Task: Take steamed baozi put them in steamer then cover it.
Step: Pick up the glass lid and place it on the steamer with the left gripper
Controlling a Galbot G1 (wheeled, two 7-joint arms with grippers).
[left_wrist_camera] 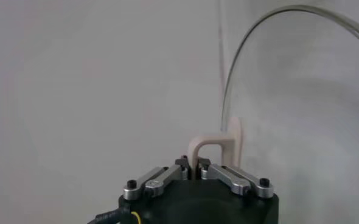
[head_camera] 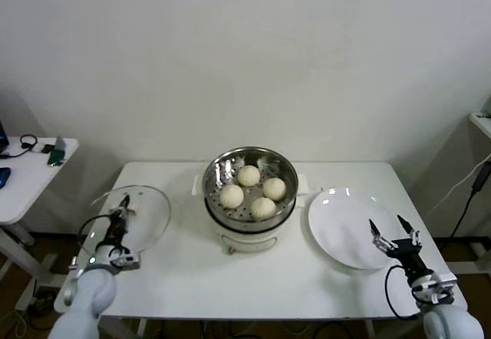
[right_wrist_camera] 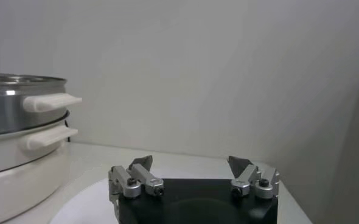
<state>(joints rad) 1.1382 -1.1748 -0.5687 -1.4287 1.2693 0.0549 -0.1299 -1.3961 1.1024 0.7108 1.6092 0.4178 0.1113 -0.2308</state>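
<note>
Only the left wrist view shows the grip plainly: the left gripper (left_wrist_camera: 192,163) has its fingertips pinched together on the cream-white handle (left_wrist_camera: 219,143) of the cover (left_wrist_camera: 301,91), whose metal rim arcs up and away across that picture with clear glass inside it. From the head view the same left gripper (head_camera: 123,215) sits over the near-left part of the table (head_camera: 176,270), and the cover (head_camera: 146,218) looks like a round transparent disc around it, well to the left of the steamer (head_camera: 215,172) and apart from it. That view alone shows what the steamer holds: four steamed baozi (head_camera: 248,176), pleated, round and cream-white, grouped close on the perforated bottom of the shiny steel basket, which stands uncovered at the middle of the table on its white pot base. The right wrist view gives the steamer (right_wrist_camera: 15,106) from the side instead, with its steel wall, white base and two white side handles stacked one above the other, but nothing of the buns. The right gripper (right_wrist_camera: 191,164) is spread wide and grasps nothing; in the head view the right gripper (head_camera: 390,228) hovers at the near right edge of a flat white plate (head_camera: 341,224) lying just to the right of the steamer.
</note>
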